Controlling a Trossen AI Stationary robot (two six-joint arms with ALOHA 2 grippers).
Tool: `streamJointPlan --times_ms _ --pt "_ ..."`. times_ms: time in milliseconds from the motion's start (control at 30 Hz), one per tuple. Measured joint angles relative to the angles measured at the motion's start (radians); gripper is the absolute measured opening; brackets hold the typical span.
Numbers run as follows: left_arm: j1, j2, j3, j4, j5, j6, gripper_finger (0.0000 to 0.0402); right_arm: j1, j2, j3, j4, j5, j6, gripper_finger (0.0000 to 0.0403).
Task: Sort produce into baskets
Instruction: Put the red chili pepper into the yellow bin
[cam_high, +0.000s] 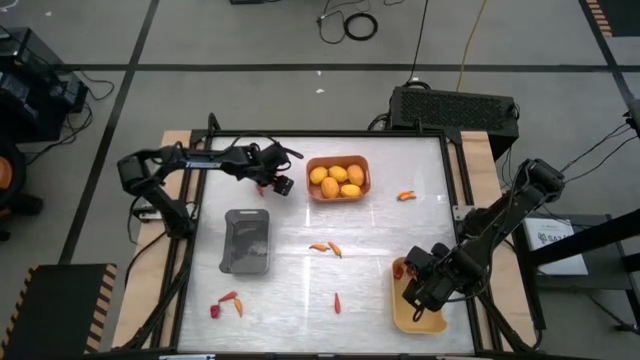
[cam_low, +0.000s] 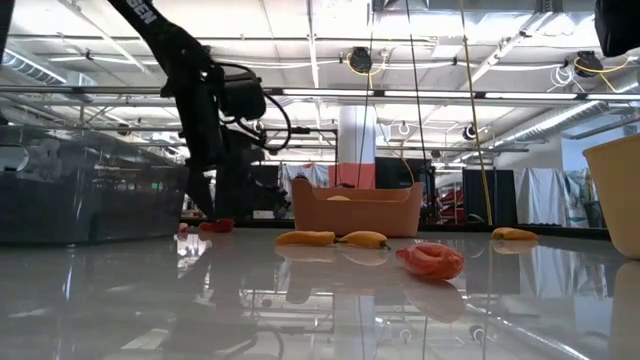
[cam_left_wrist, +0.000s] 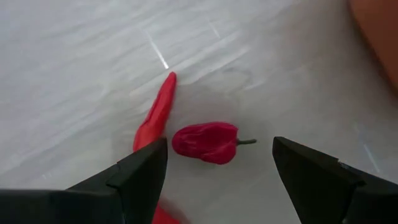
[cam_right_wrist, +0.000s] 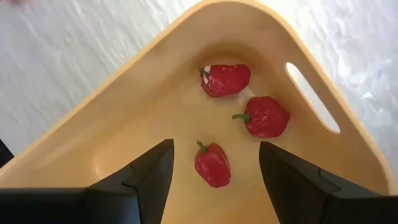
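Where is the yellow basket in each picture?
High view: the yellow basket sits at the table's front right, partly under the right gripper.
Low view: only its tall pale wall shows at the right edge.
Left wrist view: not in it.
Right wrist view: it fills the picture; three red peppers lie inside it.
Shared landmark: the orange basket, also in the low view.

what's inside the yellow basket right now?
Three small red peppers lie in the yellow basket, seen past the right gripper, jaws open. The basket floor nearer the wrist is hidden by the jaws.
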Motion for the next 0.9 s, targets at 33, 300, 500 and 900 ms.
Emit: streamJointPlan --times_ms 33,300,500,900 --pt "0.0 0.005 0.0 0.0 0.001 0.01 0.0294 0.0 0.0 0.0 0.0 0.003 0.0 0.0226" --pt "0.0 0.012 0.0 0.004 0.002 0.024 0.0294 0.0 0.0 0.0 0.0 0.027 -0.014 0.0226" --pt "0.0 0.012 0.0 -0.003 0.003 0.023 0.0269 0.0 0.0 0.0 0.0 0.043 -0.014 0.0226" --pt "-0.003 0.048 0.0 0.004 0.006 0.017 0.0182 0.003 0.0 0.0 0.001 0.071 -0.014 0.0226"
